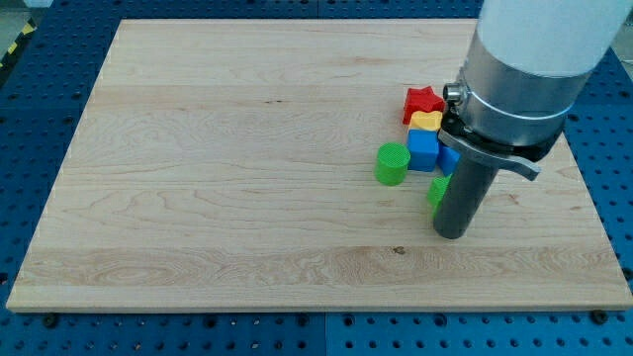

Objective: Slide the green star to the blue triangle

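Observation:
My tip [452, 233] rests on the wooden board [227, 178] at the view's right. A green block [436, 190], mostly hidden behind the rod, touches the rod's left side; its shape cannot be made out. Just above it a blue block [448, 158] peeks out beside the rod, also mostly hidden. A blue cube-like block [422, 148] sits to its left.
A green cylinder [392, 163] stands left of the blue cube. A yellow block [426, 121] and a red star [422, 101] lie above the blue cube, packed together. The arm's large grey body [519, 69] covers the view's upper right.

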Controlling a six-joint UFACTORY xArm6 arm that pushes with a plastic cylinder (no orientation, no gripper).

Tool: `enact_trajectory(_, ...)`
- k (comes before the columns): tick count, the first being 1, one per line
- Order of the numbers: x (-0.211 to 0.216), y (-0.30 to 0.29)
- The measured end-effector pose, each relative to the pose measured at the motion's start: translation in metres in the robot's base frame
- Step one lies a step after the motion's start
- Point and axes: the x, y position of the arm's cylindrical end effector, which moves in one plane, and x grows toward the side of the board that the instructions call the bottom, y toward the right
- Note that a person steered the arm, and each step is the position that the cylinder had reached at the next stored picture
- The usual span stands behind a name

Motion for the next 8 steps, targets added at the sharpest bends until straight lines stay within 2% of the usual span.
enact_trajectory(2, 0.005, -0.021)
enact_trajectory(3, 0.003, -0.013)
enact_trajectory(5, 0.002, 0.043)
enact_trajectory(6, 0.005, 0.043)
enact_trajectory(7, 0.012, 0.006)
enact_trajectory(8, -0.002, -0.013)
